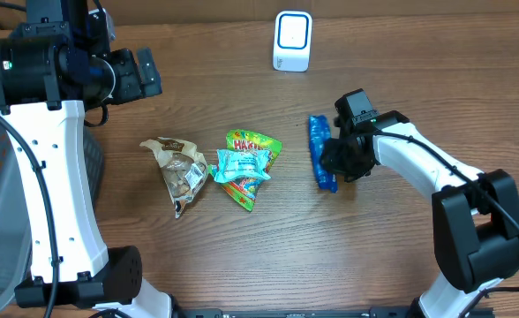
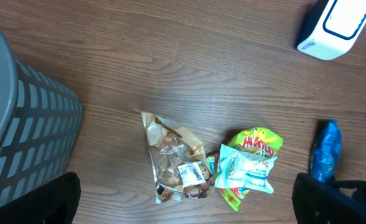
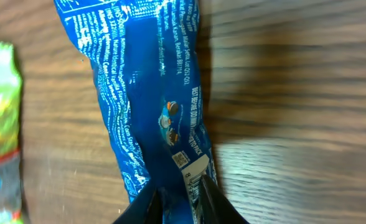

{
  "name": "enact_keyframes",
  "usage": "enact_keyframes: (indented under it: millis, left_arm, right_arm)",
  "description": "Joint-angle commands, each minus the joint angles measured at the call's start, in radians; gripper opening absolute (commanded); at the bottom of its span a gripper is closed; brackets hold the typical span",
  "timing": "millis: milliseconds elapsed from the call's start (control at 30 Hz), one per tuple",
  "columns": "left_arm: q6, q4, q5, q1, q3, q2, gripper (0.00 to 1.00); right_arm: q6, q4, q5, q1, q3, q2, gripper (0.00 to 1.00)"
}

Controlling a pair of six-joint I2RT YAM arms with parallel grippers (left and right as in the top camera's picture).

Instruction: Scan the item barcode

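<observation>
Your right claw (image 3: 180, 202) is closing on the crinkled blue plastic packet (image 3: 149, 93) endwise (on a wood-grain table (image 3: 295, 93)) — left claw (image 1: 145, 75) spread wide.

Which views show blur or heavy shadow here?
Overhead: crisp, evenly lit, only soft shadows by the blue packet. Left wrist: slightly soft; its own fingers are dark blurs in the bottom corners. Right wrist: packet print sharp, wood at right smeared and shaded darker toward the top.

Blue packet (image 3: 152, 106) running off the bottom edge behind the fingers (image 3: 215, 202), its small print sharp, scanner (image 2: 332, 25) and basket (image 2: 21, 124) being cropped at picture edges
</observation>
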Motion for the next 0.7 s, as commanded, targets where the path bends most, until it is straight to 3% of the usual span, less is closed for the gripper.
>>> enact_keyframes:
  millis: [0, 100, 300, 367, 433, 467, 667]
  left_arm:
    - [-0.017, 0.001, 0.011, -0.002, 0.0, -0.016, 1.0]
    - [-0.017, 0.001, 0.011, -0.002, 0.0, -0.016, 1.0]
    - [-0.017, 0.001, 0.011, -0.002, 0.0, -0.016, 1.0]
    - [-0.017, 0.001, 0.011, -0.002, 0.0, -0.016, 1.0]
    - [-0.017, 0.001, 0.011, -0.002, 0.0, -0.016, 1.0]
    - [-0.017, 0.001, 0.011, -0.002, 0.0, -0.016, 1.0]
    - [-0.017, 0.001, 0.011, -0.002, 0.0, -0.016, 1.0]
  right_arm:
    - [0.208, -0.007, 0.196, -0.007, -0.006, 0.007, 0.13]
    - [0.22, -0.013, 0.195, -0.011, 0.014, 0.007, 0.04]
    - [0.101, -0.08, 0.191, -0.008, 0.142, -0.033, 0.04]
    - [0.062, -0.103, 0.191, -0.008, 0.175, -0.039, 0.18]
    - [0.055, -0.122, 0.191, -0.008, 0.191, -0.038, 0.46]
    - [0.055, -0.126, 0.189, -0.008, 0.191, -0.038, 0.54]
    - [0.053, -0.119, 0.16, -0.064, 0.192, -0.038, 0.61]
